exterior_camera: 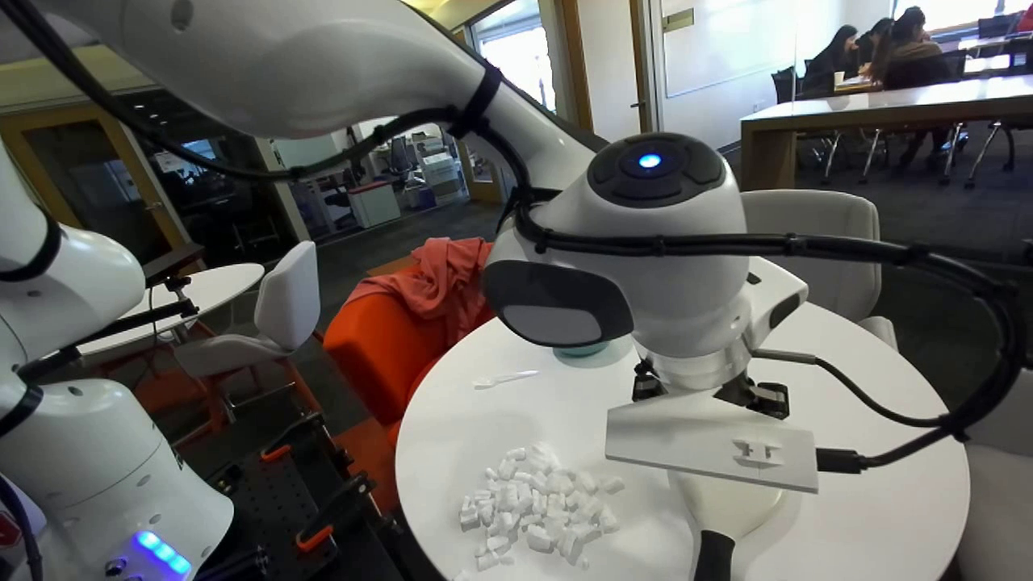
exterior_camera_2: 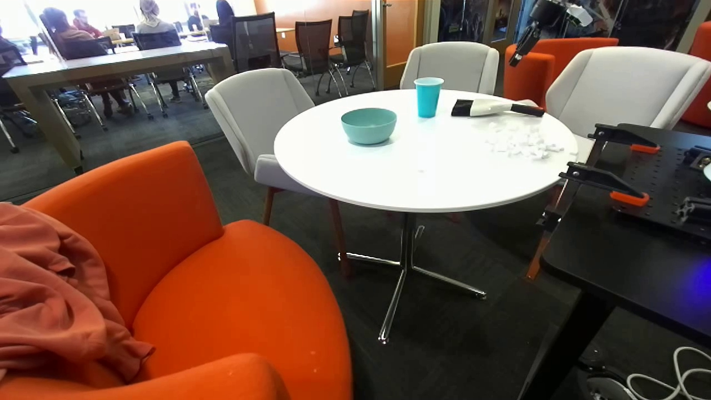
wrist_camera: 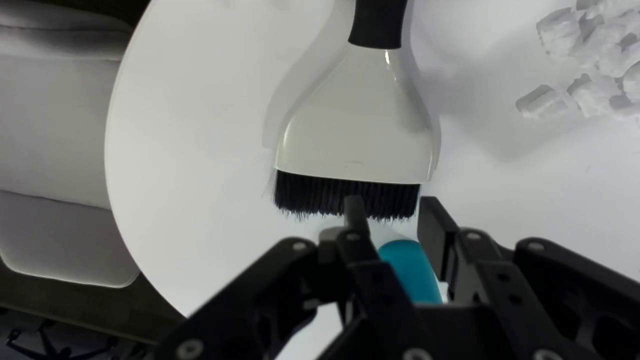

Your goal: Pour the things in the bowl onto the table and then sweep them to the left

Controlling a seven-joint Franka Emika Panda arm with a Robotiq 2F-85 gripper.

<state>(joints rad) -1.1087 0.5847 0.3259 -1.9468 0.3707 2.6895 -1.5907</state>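
Pouring looks done, next up imo is grabbing the brush (wrist_camera: 357, 125)
White chunks (exterior_camera: 537, 504) lie loose on the round white worktop (exterior_camera_2: 427, 150), by the edge facing the black stand (exterior_camera_2: 611, 244), so I'd say setting up the sweep is the step in hand. Jaws are apart, nothing in them, lined up with the bristles (wrist_camera: 320, 192); brush lies just beside the pile. I'd shift toward the handle (wrist_camera: 378, 22), drop, clamp, then sweep left. Teal bowl (exterior_camera_2: 369, 128) sits upright toward the opposite edge, blue cup (exterior_camera_2: 429, 100) between it and the brush. Small white utensil (exterior_camera: 507, 378) near the edge facing the orange chair (exterior_camera_2: 239, 289). Looks like an office: pale chairs (exterior_camera_2: 450, 69), dark carpet (exterior_camera_2: 461, 344), people (exterior_camera_2: 150, 19) at a long desk (exterior_camera_2: 116, 61).
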